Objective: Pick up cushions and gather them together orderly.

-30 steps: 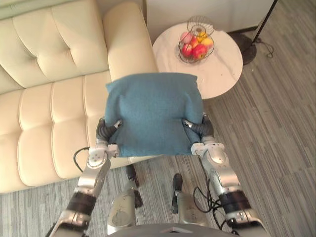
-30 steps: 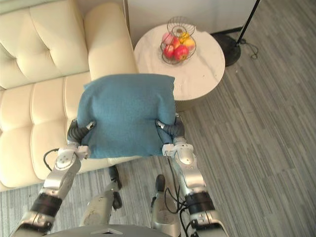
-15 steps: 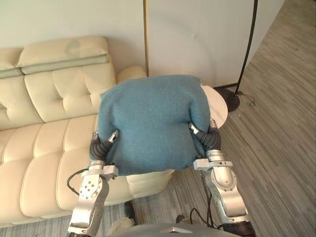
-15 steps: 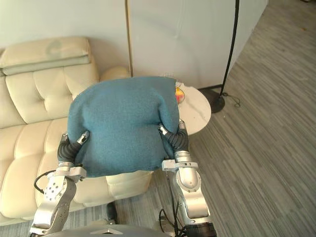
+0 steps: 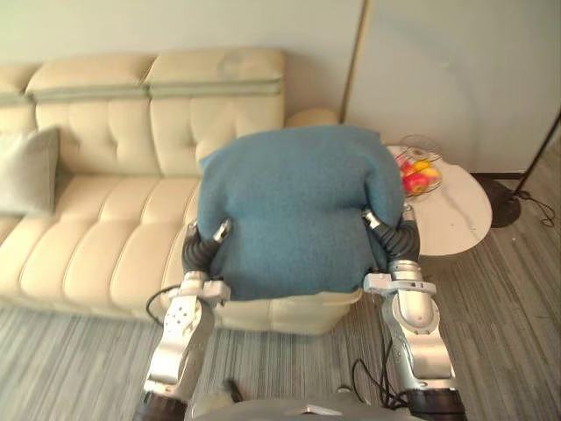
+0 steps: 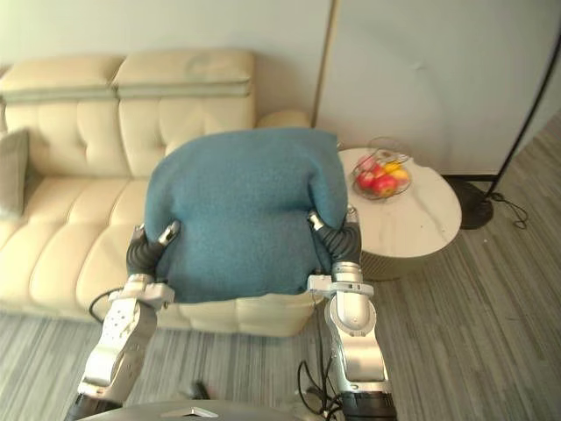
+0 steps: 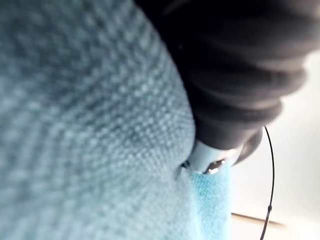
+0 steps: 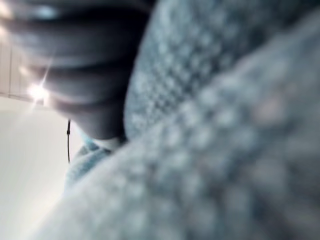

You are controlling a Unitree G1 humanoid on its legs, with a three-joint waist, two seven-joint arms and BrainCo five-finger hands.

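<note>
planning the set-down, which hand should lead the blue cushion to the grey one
Left, probably: the left hand holds the side of the blue cushion nearer the grey cushion on the sofa; the right hand is toward the round table.

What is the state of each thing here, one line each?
blue cushion: held up in the air between both hands
left hand: pressed on the cushion's left side
right hand: pressed on its right side
grey cushion: on the sofa, leaning on its backrest
fruit basket: upright on the round table, holds fruit
</note>
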